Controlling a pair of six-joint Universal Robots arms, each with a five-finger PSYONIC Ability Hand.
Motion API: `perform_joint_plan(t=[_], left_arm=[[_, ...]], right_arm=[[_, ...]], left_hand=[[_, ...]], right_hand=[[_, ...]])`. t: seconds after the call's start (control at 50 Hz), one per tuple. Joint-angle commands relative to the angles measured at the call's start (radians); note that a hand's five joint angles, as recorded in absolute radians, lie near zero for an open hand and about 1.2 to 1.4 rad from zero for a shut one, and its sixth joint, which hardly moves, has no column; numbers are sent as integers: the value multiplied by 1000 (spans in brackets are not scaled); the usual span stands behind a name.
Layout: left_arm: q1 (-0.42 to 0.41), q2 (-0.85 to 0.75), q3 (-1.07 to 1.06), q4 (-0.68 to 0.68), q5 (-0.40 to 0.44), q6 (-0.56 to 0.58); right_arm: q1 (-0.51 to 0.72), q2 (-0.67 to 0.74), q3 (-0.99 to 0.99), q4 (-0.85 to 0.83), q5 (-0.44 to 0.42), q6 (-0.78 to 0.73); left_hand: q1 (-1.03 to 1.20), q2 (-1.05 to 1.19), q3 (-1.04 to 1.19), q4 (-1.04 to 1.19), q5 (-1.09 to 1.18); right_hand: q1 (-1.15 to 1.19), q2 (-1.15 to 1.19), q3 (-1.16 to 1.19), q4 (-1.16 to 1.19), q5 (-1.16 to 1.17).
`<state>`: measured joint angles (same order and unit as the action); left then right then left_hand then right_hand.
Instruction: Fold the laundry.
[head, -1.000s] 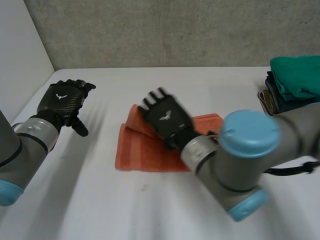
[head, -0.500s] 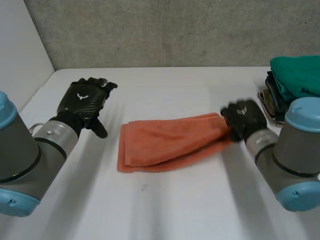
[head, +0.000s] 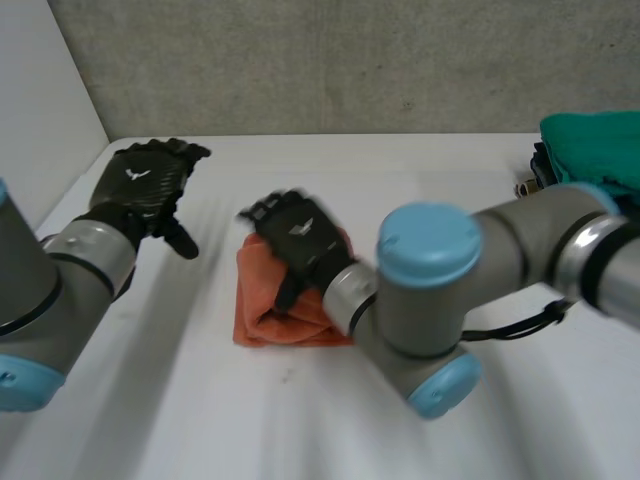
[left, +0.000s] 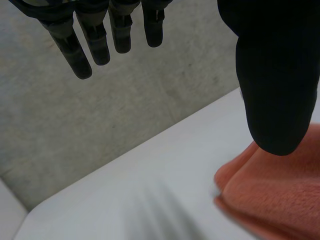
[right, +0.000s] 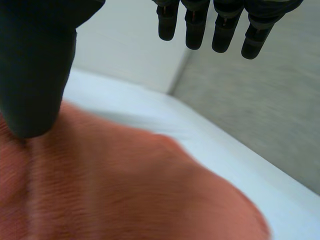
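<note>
"Where's the laundry got to?"

"The orange towel (head: 258, 305) is in the middle of the worktop (head: 200, 400), doubled into a thick bundle. The right robot hand (head: 300, 232) is spread over it with its fingers (right: 196, 30) straight. Its thumb (right: 35, 75) seems to rest on the cloth, and it isn't gripping anything."

"Why lay a flat hand on it?"

"To press the fold down so it doesn't spring open, I'd guess."

"And the other one?"

"The left robot hand (head: 145, 182) hovers open near the towel, not touching it and holding nothing. I think it's parked out of the way but close enough to steady the bundle."

"What about those clothes at the far right?"

"That's a folded pile (head: 595, 150) with a green piece on top, well apart from the towel. It's probably where finished items go, so this towel likely belongs there once it's flat."
</note>
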<state>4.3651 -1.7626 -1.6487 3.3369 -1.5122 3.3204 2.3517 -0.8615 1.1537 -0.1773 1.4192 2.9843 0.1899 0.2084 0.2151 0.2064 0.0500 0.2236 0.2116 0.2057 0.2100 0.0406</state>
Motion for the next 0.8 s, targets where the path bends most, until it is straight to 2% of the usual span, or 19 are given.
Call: perform_joint_plan(t=[0.02, 0.1, 0.22, 0.34, 0.42, 0.52, 0.58, 0.74, 0.8], left_arm=[[-111, -109, 133, -17, 13, -33], [-194, -225, 236, -78, 29, -59], [-233, -365, 329, -212, -8, -91], [-203, -439, 377, -318, -173, -84], [-190, -448, 383, -352, -204, -39], [-184, -404, 369, -389, -154, 30], [-179, -356, 366, -390, -120, 31], [-112, -155, 368, -349, 53, 25], [-82, -97, 374, -353, 141, 10]], right_arm=[[-121, -93, 21, 54, 69, 286], [-176, -39, -23, 146, 24, 332], [-204, 90, -141, 298, -14, 334], [-210, 220, -261, 440, -11, 242], [-204, 222, -276, 478, 15, 128], [-175, 136, -232, 428, 108, 27], [-149, 81, -187, 365, 145, -22], [-16, -126, 87, 71, 266, -286], [29, -172, 193, -23, 276, -320]], left_hand=[[-15, -34, -41, -32, -50], [-15, -34, -41, -32, -50], [-15, -34, -41, -32, -50], [-15, -34, -41, -32, -50], [-15, -34, -41, -32, -50], [-15, -34, -41, -32, -50], [-15, -34, -41, -32, -50], [-15, -34, -41, -32, -50], [-15, -34, -41, -32, -50]], right_hand=[[-49, -37, -31, -35, -41], [-49, -37, -31, -35, -41], [-49, -37, -31, -35, -41], [-49, -37, -31, -35, -41], [-49, -37, -31, -35, -41], [-49, -37, -31, -35, -41], [-49, -37, -31, -35, -41], [-49, -37, -31, -35, -41], [-49, -37, -31, -35, -41]])
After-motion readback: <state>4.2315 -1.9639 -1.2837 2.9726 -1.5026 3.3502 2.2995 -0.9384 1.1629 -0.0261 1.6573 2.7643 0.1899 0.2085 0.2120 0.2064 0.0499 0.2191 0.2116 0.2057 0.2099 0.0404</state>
